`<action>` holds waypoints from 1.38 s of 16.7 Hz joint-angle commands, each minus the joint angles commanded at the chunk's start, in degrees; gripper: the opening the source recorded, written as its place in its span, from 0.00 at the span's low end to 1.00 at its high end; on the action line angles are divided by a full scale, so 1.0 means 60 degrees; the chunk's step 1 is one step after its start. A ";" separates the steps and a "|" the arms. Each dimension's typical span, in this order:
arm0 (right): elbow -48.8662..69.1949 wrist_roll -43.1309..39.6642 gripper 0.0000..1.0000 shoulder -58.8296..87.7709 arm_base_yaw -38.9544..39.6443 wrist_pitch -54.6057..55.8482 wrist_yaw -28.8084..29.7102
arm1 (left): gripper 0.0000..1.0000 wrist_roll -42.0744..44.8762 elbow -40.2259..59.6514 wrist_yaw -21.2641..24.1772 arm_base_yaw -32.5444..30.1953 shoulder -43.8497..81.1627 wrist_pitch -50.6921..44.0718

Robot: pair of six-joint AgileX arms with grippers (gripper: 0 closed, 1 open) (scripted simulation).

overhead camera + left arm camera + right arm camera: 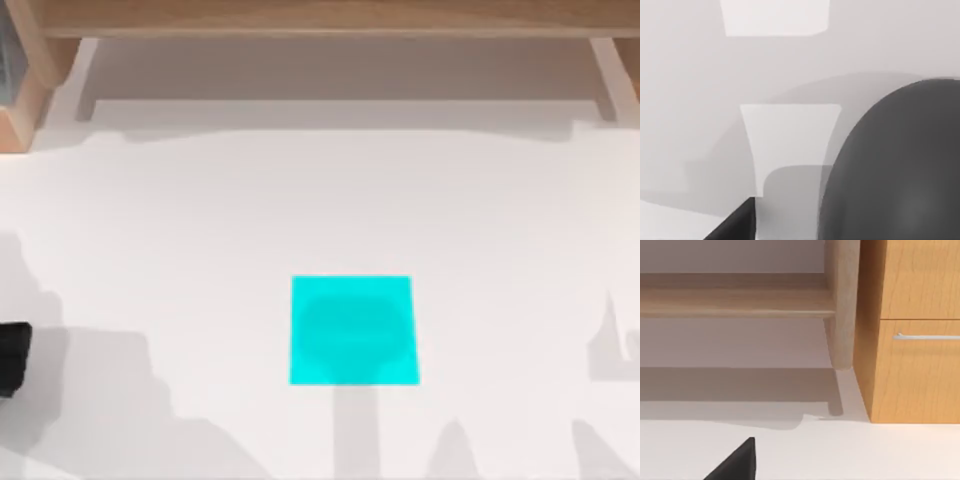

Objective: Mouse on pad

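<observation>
Top view looks down on a white surface [200,220]. The pad [352,330] is a bright blue-green square. It lies flat near the middle of the surface, a bit toward the near edge. A soft round shadow lies across the pad. More grey shadows fall on the surface at the left and right sides.

A black bit of the mouse [10,358] pokes in at the far left edge, well apart from the pad. A wooden shelf [330,20] runs along the far side of the surface.

From the left wrist view, a big dark grey round shape sits very close to the camera. It looks like the dark part of the mouse [900,165]. It is just beside a black piece of the left hand [735,225], with the white surface behind them. I cannot tell if the left hand is apart, together, or clamped on the mouse.

From the right wrist view, a black piece of my right hand [735,462] is over the white surface. It faces the wooden shelf and a wooden cabinet [915,365] with a silver handle [927,336]. I cannot tell if this hand is apart or together.
</observation>
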 joint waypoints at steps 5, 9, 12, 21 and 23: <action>0.0000 0.0000 1.00 0.0000 0.0000 0.0000 0.0000 | 0.55 0.0000 0.0000 0.0000 0.0000 0.0000 0.0000; 0.0000 0.0000 1.00 0.0000 0.0000 0.0000 0.0000 | 0.25 0.0000 0.0000 0.0000 0.0000 0.0000 0.0000; 0.0000 0.0000 1.00 0.0000 0.0000 0.0000 0.0000 | 0.02 0.0000 0.0000 0.0000 0.0000 0.0000 0.0000; 0.0000 0.0000 1.00 0.0000 0.0000 0.0000 0.0000 | 0.00 0.0012 0.0292 0.0028 -0.0006 -0.0647 -0.0582; 0.0000 0.0000 1.00 0.0000 0.0000 0.0000 0.0000 | 0.00 0.0008 0.0423 0.0028 0.0001 -0.0691 -0.0738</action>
